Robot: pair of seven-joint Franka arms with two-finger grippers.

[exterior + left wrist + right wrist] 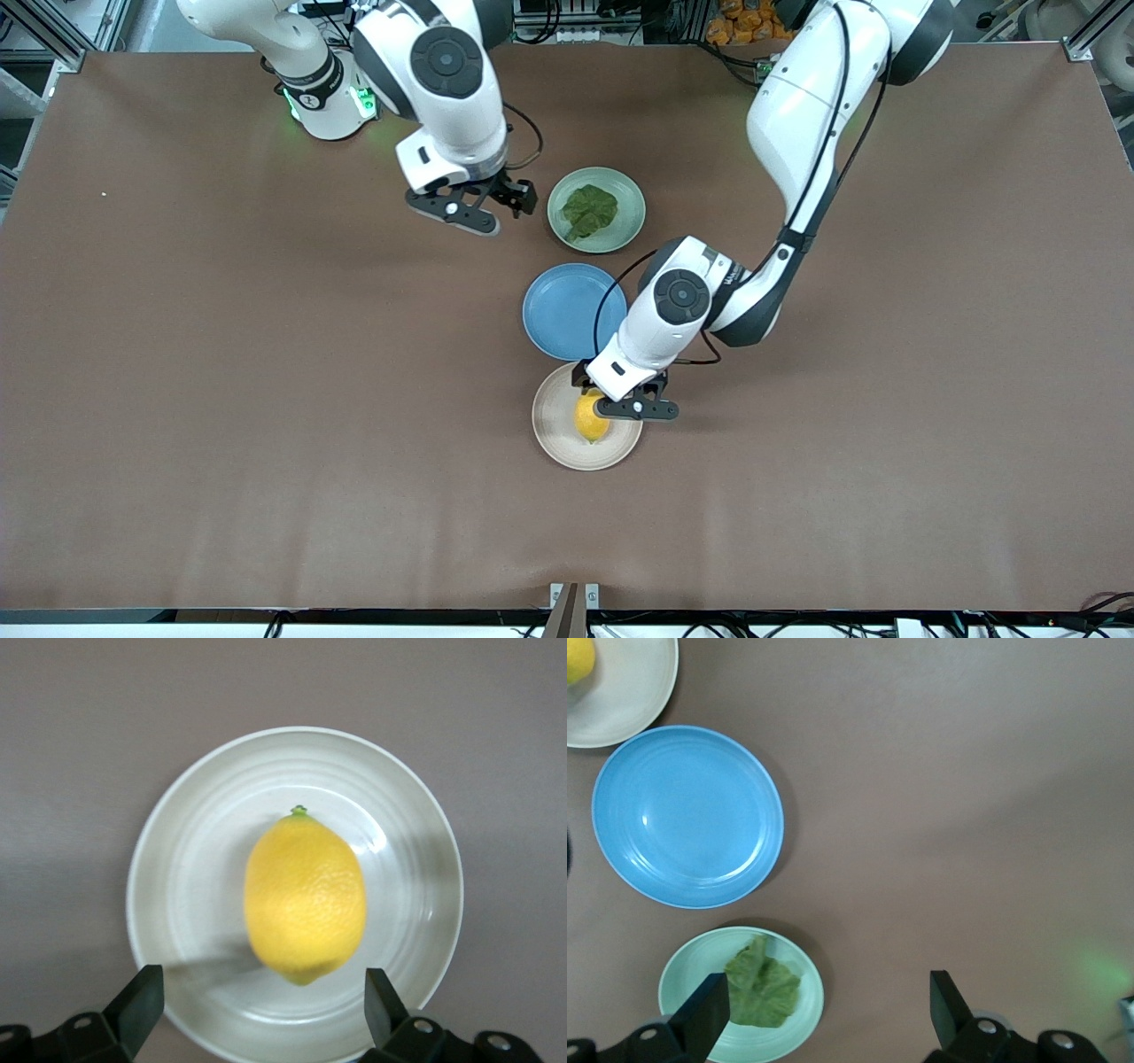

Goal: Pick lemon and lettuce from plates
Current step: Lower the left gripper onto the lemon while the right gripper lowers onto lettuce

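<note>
The yellow lemon (591, 420) lies on the beige plate (554, 434), the plate nearest the front camera. My left gripper (613, 399) hangs open just above that plate. In the left wrist view its fingertips (142, 997) stand wide apart at one end of the lemon (305, 896), touching neither it nor the plate (190, 895). The dark green lettuce (589, 211) lies flat on the mint plate (625, 190). Beside that plate, toward the right arm's end of the table, my right gripper (485, 206) hovers open and empty. The right wrist view shows the lettuce (762, 985) just past one finger.
An empty blue plate (563, 310) sits between the mint and beige plates, close to both. It also shows in the right wrist view as the blue plate (687, 815). The left arm reaches over its edge. Brown table spreads wide on every side.
</note>
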